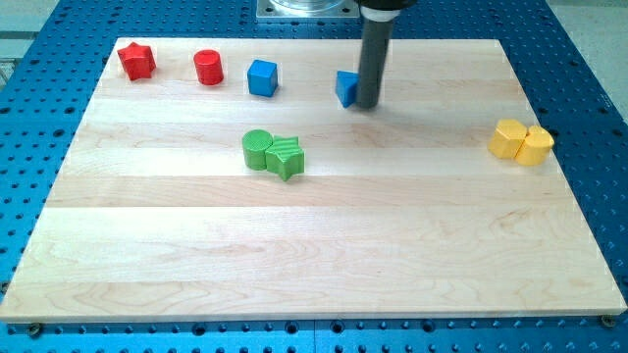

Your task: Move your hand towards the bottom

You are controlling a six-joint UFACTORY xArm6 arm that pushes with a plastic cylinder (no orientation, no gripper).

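My tip (367, 104) sits up top, touching the small blue block (345, 87); the whole wooden worktop (324, 245) lies below, no grasping hand fitted.

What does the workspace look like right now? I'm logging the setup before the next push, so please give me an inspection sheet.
Surface: wooden board on blue perforated table.
Job's things: my tip, touching the partly hidden blue block on the block's right in the view.
Clutter: red star, red cylinder, blue cube, green cylinder touching green star, two yellow blocks side by side.
Tool: rod only.
Cables: nothing seen.
Surroundings: metal base at the view's top.
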